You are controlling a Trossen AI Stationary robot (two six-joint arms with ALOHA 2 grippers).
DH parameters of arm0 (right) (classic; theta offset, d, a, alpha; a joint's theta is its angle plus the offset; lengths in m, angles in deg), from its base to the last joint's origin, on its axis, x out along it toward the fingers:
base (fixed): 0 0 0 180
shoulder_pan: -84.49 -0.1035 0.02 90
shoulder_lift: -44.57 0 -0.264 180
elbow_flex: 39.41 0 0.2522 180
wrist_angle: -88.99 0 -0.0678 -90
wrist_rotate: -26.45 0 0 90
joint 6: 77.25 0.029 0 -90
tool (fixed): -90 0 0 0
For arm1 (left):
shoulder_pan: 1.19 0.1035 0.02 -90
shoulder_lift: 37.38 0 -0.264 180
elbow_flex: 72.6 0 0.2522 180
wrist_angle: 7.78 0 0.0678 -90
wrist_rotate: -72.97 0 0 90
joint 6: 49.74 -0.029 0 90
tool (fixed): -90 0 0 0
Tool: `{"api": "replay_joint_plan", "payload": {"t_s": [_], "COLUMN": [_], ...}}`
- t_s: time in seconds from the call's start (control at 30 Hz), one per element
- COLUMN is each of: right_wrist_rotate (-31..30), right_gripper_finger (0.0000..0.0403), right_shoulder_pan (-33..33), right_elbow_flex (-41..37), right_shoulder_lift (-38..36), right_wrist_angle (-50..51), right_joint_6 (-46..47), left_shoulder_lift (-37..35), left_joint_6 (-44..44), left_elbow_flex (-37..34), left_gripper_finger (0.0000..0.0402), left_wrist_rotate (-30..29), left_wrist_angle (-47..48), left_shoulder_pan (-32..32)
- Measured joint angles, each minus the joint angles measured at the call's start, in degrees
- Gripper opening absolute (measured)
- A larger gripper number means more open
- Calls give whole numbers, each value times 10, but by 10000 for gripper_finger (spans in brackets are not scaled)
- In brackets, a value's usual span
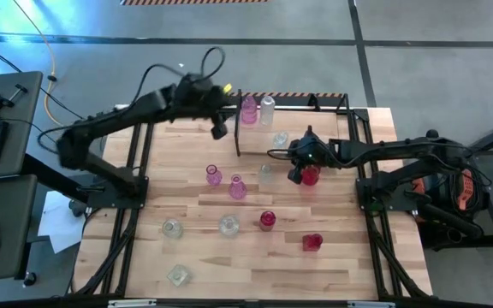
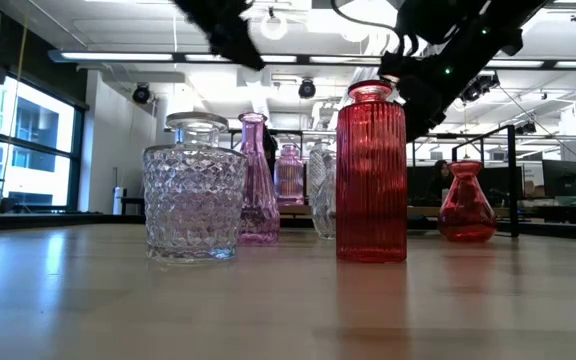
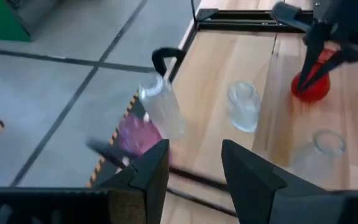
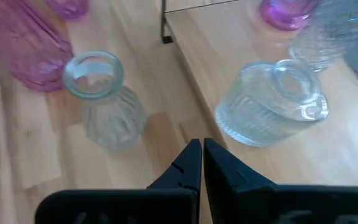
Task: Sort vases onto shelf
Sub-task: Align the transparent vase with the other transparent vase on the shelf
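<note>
Should back the open, empty left gripper clear of the shelf, then unclench the shut right gripper beside the red vase just in front of that shelf.

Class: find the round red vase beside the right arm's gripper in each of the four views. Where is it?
High view: red vase right of centre.
Low view: far back, on the right.
Left wrist view: far off, across the table.
Right wrist view: not in it.
Shared landmark: right gripper, close beside it.
</note>
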State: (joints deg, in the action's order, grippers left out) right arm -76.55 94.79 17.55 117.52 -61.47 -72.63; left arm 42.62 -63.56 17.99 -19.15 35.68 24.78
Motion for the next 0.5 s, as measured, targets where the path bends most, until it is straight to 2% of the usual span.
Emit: {"api": "replay_joint_plan", "payload": {"t_s": [0.13, 0.27, 0.33, 0.5], "right_wrist_rotate": [28, 75, 102, 108], "right_gripper_finger": [0, 0, 0, 0], "right_shoulder_pan": [12, 39, 55, 89], "right_elbow_flex": [0, 0, 0, 0], "right_shoulder_lift": [0, 0, 0, 0], "right_wrist_angle": [-17, -19, -24, -41], "right_joint_6": [-8, -10, -9, 5], "left_shoulder_lift": [-88, -165, -193, -236], "left_joint_6": [41, 91, 117, 146], "left_elbow_flex": [-137, -259, -317, -429], "left_gripper_finger": [140, 140, 140, 140], "left_wrist_rotate": [-7, -50, -61, -60], "left_wrist_angle": [-88, -186, -255, -393], "left_shoulder_pan": [0, -5, -11, -24]}}
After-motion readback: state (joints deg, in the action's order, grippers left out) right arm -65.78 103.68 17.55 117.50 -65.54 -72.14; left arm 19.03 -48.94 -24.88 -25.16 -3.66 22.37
